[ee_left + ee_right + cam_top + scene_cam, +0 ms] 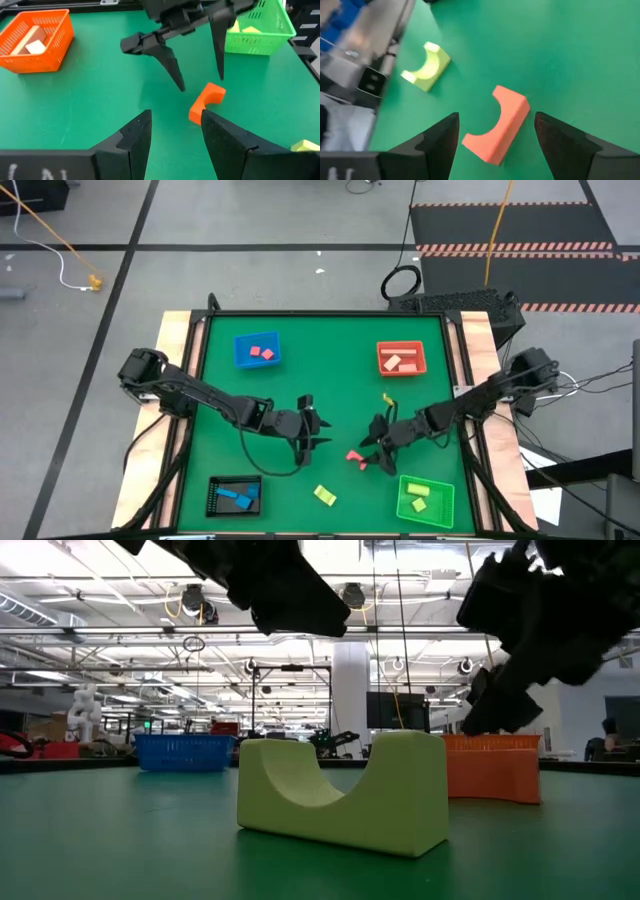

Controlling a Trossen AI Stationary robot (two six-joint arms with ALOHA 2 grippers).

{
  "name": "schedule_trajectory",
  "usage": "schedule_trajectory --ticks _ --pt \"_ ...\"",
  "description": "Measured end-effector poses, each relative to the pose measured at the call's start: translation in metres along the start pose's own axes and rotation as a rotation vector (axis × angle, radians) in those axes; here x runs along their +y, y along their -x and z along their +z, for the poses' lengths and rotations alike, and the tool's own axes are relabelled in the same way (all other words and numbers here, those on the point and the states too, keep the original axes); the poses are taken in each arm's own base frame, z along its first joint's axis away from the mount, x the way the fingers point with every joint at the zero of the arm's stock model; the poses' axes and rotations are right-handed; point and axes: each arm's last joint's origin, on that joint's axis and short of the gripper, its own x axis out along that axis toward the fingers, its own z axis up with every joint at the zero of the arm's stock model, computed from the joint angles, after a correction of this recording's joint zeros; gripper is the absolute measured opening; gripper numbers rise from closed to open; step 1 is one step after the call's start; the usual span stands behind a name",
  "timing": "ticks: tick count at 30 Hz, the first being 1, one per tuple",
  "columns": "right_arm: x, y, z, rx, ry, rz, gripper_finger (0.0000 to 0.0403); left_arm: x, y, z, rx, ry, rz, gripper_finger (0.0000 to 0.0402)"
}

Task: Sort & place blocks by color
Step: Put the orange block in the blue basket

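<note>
The step in hand appears to be the pickup of the pink-red arch block, which lies on the green counter near the front, between the two grippers. The right gripper hovers just over it with its fingers spread wide, straddling the block but not touching it. The left gripper sits just beside, fingers also released and empty, the block showing beyond them. The next move likely calls for the right arm to descend and close across the block's flat sides, since the curved notch offers a poor seat. The block looks smooth, matte and rigid. A yellow arch block of the same shape rests nearby on the felt-like counter.
</note>
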Motion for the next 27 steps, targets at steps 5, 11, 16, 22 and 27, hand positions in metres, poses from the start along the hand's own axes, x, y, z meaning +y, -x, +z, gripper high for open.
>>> schedule_trajectory --ticks 5,11,16,22,27 --pt "0.006 -0.016 -0.011 0.023 0.087 -0.068 0.0251 -0.006 0.001 -0.001 0.000 0.005 -0.014 0.0175" --pt "0.013 -0.035 -0.014 0.013 0.180 -0.152 0.0251 -0.013 0.003 -0.003 0.010 0.035 -0.032 0.0175" --pt "0.008 -0.044 -0.017 -0.031 0.198 -0.267 0.0244 -0.022 0.005 -0.003 0.006 0.054 -0.055 0.0175" --pt "0.005 -0.047 -0.017 -0.027 0.184 -0.281 0.0173 -0.031 0.008 -0.004 0.008 0.058 -0.076 0.0175" --pt "0.005 -0.047 -0.018 -0.006 0.183 -0.258 0.0083 -0.032 0.008 -0.005 0.008 0.059 -0.075 0.0175"
